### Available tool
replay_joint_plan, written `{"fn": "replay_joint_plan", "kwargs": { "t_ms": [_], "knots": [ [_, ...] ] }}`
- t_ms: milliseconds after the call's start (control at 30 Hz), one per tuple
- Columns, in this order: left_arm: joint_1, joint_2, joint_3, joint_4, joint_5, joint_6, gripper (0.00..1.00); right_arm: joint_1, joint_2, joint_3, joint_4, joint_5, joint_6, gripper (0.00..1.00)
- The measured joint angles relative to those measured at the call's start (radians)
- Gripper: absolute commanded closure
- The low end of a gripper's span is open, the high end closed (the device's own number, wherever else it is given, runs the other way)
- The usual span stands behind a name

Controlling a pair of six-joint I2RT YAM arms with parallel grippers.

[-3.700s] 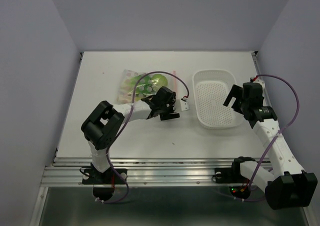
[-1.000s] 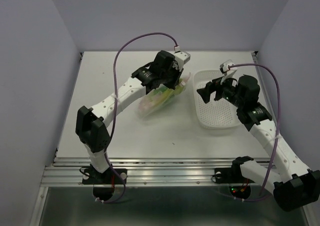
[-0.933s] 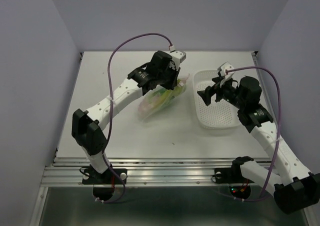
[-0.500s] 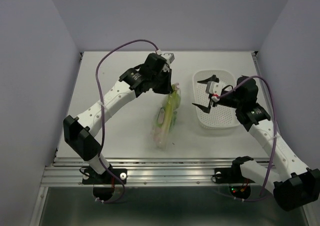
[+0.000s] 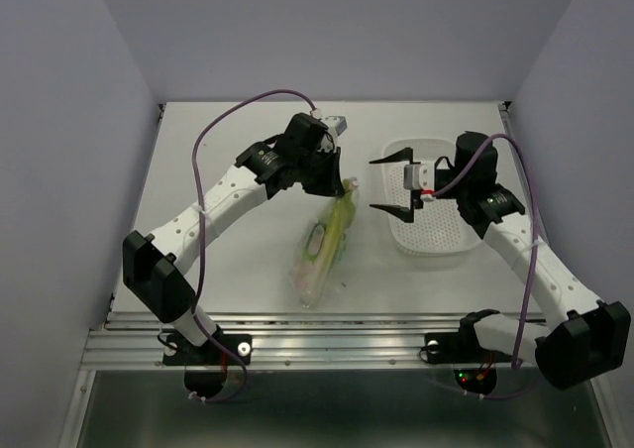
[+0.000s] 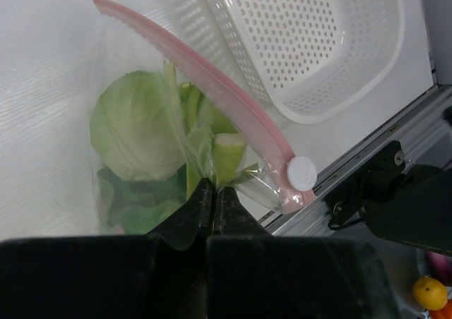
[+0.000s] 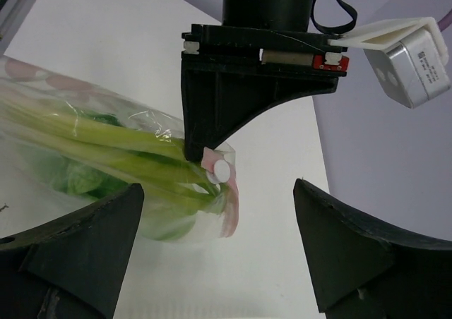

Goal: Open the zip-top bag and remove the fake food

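The clear zip-top bag (image 5: 319,252) hangs tilted from my left gripper (image 5: 338,183), its lower end near the table's front. My left gripper (image 6: 213,189) is shut on a pinch of plastic just below the pink zip strip (image 6: 212,89), close to the white slider (image 6: 300,172). Inside the bag is the fake food: a round cabbage head (image 6: 133,137), pale green stalks (image 7: 106,149) and dark leaves. My right gripper (image 5: 380,183) stands open just right of the bag's top, facing it. In the right wrist view its fingers (image 7: 78,248) flank the slider (image 7: 222,171) without touching.
The white perforated basket (image 5: 441,232) sits at the right, under the right wrist. The table's metal front rail (image 5: 347,329) runs along the near edge. Purple walls close in both sides and the back.
The left arm has lifted the bag up so it hangs lengthwise toward the front. The right gripper has turned and moved left from over the basket toward the bag's top.
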Motion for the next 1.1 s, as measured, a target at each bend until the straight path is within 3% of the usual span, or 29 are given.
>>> {"fn": "replay_joint_plan", "kwargs": {
  "t_ms": [133, 233, 400, 667, 1100],
  "knots": [
    [0.0, -0.009, -0.001, 0.001, 0.019, 0.0, 1.0, 0.029, 0.041, 0.007, -0.021, -0.001, -0.037, 0.14],
    [0.0, -0.011, -0.004, 0.003, 0.032, 0.0, 1.0, 0.048, 0.07, 0.007, -0.022, 0.001, -0.044, 0.25],
    [0.0, -0.011, -0.006, 0.003, 0.045, 0.0, 1.0, 0.056, 0.079, 0.004, 0.011, 0.002, -0.009, 0.34],
    [0.0, -0.011, -0.013, 0.01, 0.079, 0.0, 1.0, 0.074, 0.085, -0.004, 0.091, 0.018, 0.026, 0.38],
    [0.0, -0.035, -0.04, 0.026, 0.109, 0.0, 1.0, 0.098, 0.126, -0.005, 0.063, 0.061, -0.005, 0.49]
  ]
}}
